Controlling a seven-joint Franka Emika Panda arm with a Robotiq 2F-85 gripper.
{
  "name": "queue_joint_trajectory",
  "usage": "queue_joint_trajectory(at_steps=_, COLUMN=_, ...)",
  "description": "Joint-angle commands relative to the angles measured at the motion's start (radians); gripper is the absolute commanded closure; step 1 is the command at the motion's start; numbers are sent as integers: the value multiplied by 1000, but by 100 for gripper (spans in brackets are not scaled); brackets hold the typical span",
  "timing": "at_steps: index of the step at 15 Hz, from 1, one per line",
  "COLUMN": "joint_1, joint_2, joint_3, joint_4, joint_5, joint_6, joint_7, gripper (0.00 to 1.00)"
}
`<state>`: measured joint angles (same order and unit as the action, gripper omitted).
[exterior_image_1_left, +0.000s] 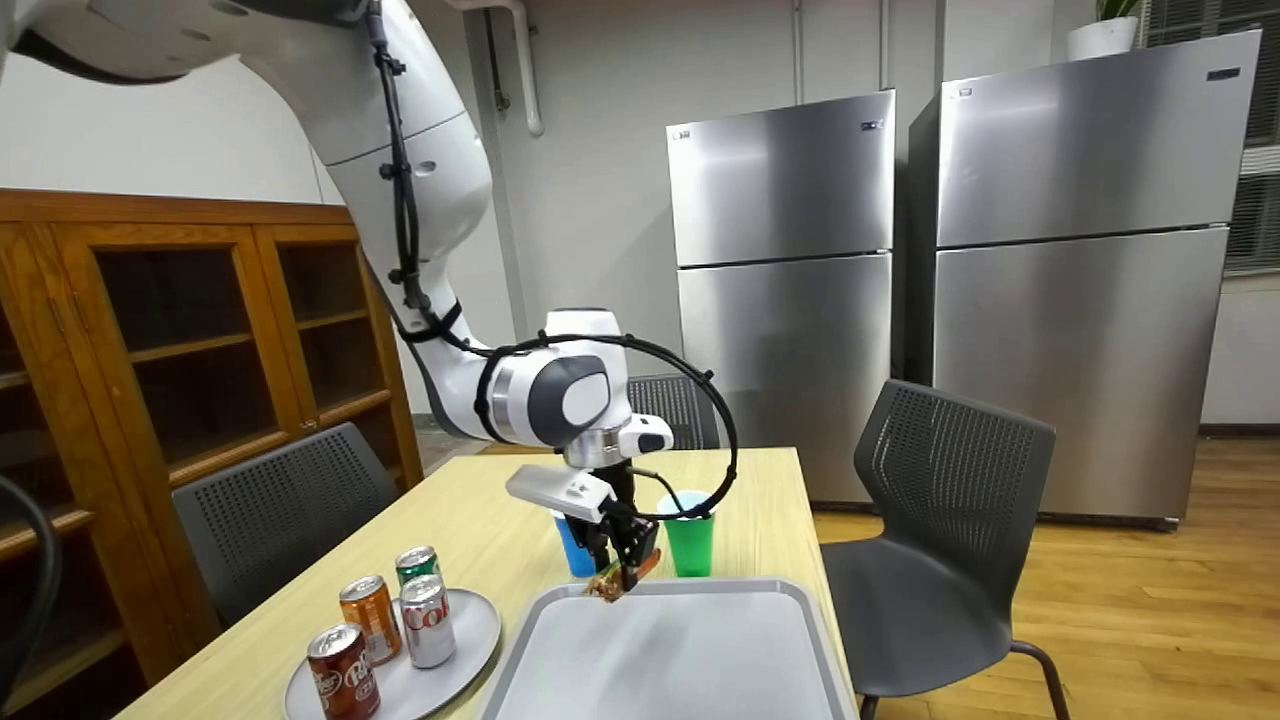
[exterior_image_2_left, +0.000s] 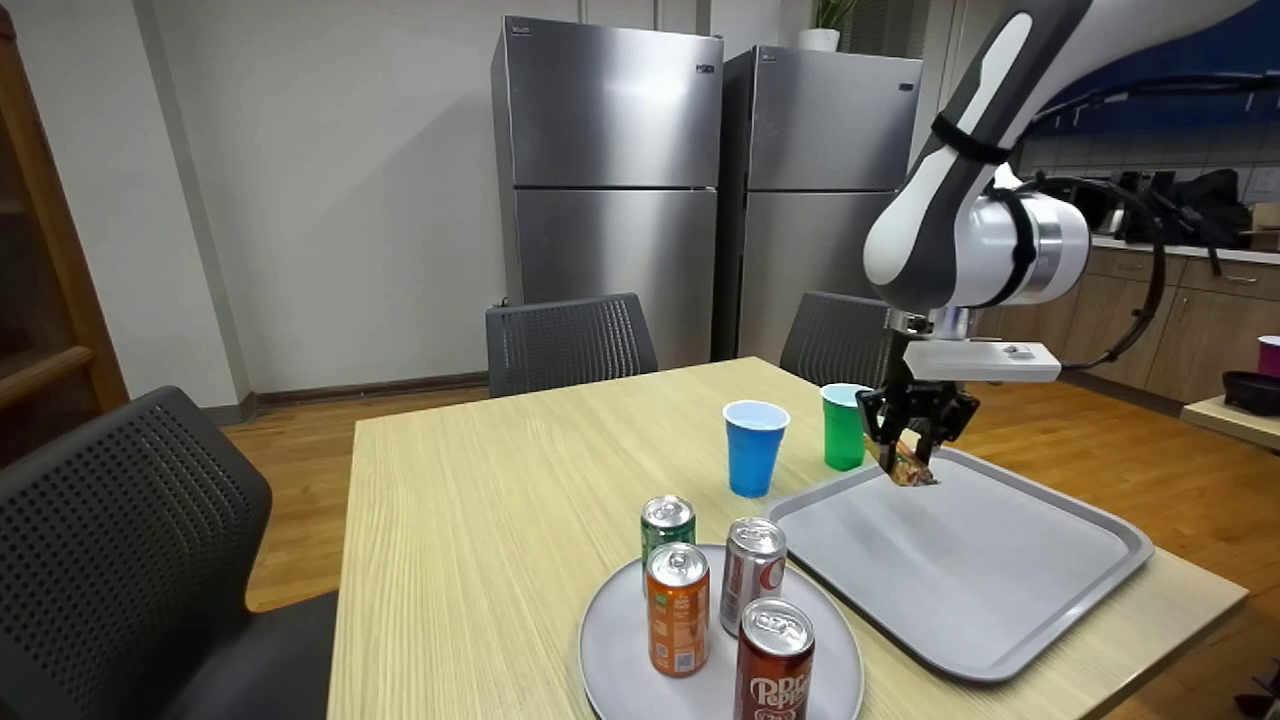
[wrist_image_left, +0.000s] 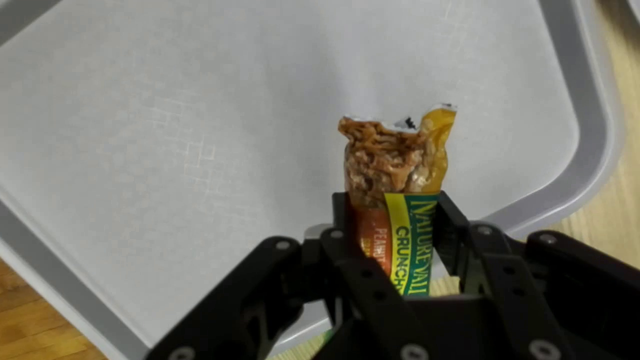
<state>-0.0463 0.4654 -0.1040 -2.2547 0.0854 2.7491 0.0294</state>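
Wrist view: your hand (wrist_image_left: 392, 216) is clamped across the width of the granola bar (wrist_image_left: 395, 192); its long axis points out ahead of your grip, above the tray (wrist_image_left: 210, 120) near one corner.

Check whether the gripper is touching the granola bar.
Touching. The wrist view shows the gripper clamped on the granola bar, its fingers against both sides.
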Motion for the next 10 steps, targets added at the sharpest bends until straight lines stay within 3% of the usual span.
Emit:
queue_joint_trajectory(at_steps=1, joint_1=52, joint_2=-92, joint_3=8, joint_4=-97, joint_5=-42, joint_6=-5, joint_7=43, gripper=83)
queue_joint_trajectory(at_steps=6, joint_1=100, joint_2=-118, joint_3=29, joint_4=-140, joint_5=-92, joint_6=-17, joint_7=24, gripper=83)
queue_joint_trajectory(at_steps=10, joint_1=86, joint_2=-111, joint_3=72, joint_4=-136, joint_5=-96, joint_6=-27, joint_7=-34, gripper=83)
